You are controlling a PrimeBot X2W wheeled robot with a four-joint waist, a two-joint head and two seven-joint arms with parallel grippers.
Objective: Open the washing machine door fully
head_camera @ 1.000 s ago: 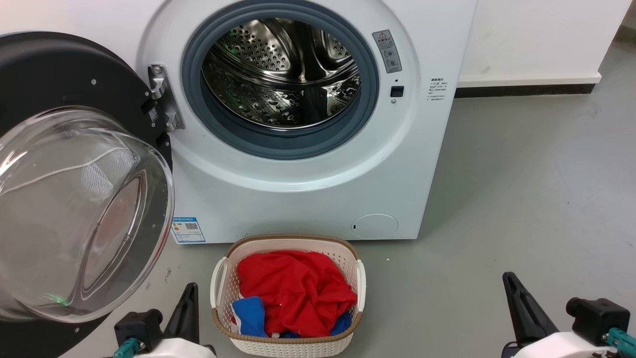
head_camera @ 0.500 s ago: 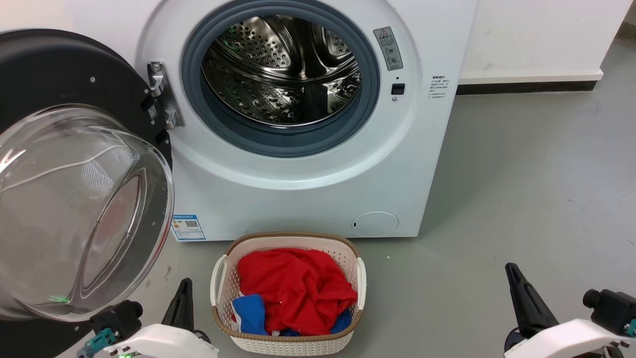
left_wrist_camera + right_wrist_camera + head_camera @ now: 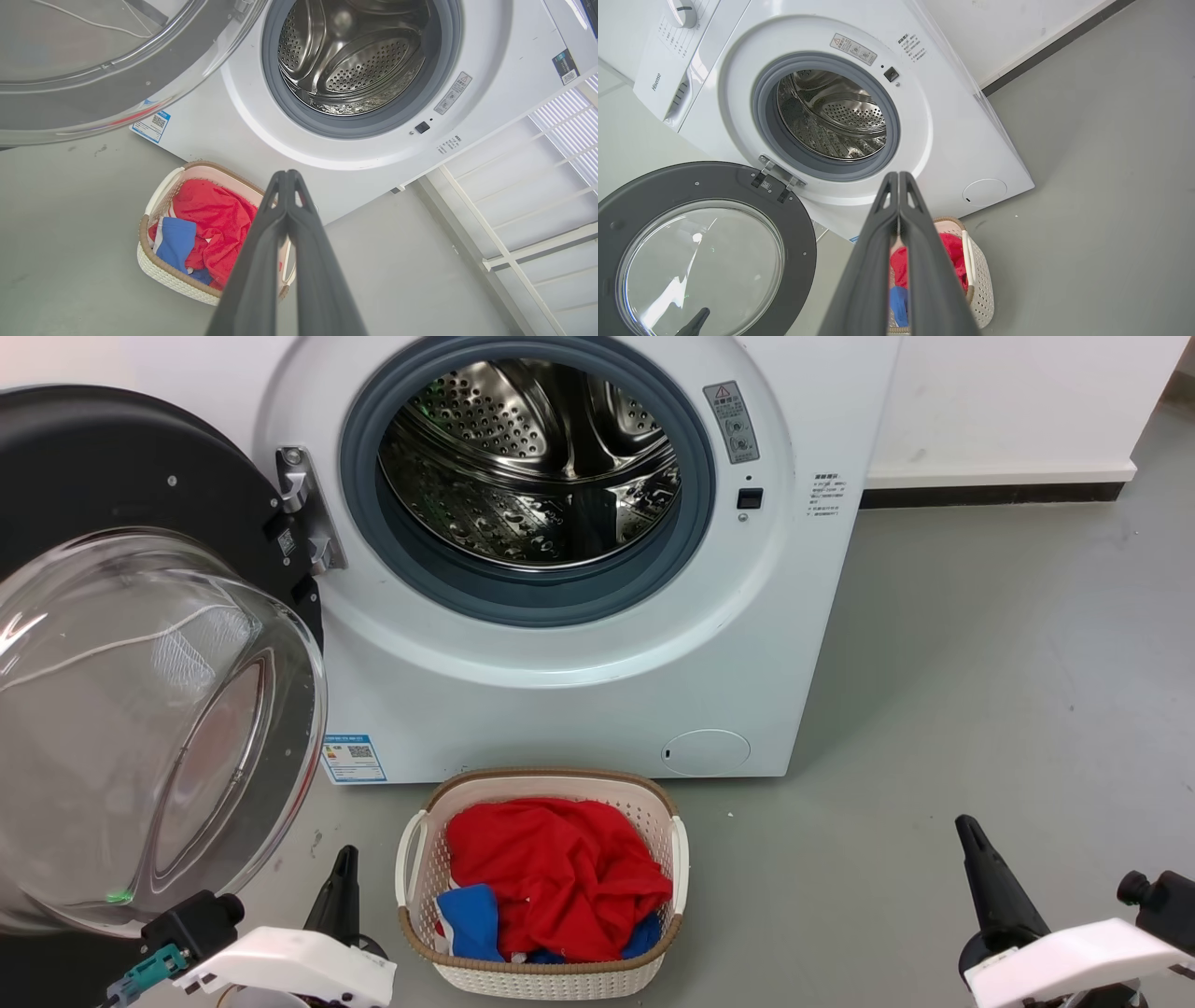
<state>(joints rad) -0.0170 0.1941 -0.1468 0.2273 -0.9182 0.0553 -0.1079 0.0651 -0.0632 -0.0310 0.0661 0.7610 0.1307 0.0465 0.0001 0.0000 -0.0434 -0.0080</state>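
A: Where's the washing machine door (image 3: 149, 709)?
B: Swung wide on its hinge (image 3: 303, 513), up and left of the left gripper (image 3: 346, 859), the nearer one (jaws pressed together, empty).
A: And the right gripper (image 3: 967, 831)?
B: Closed too, well apart, beyond the basket (image 3: 551, 777).

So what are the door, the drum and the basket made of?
Door: a clear bulging bowl, likely glass since it reflects and shows through, in a dark, probably plastic frame. Drum: shiny perforated metal, seemingly stainless steel, with mirror-like glints. Basket: white perforated plastic, matte, with a brown woven-look rim.
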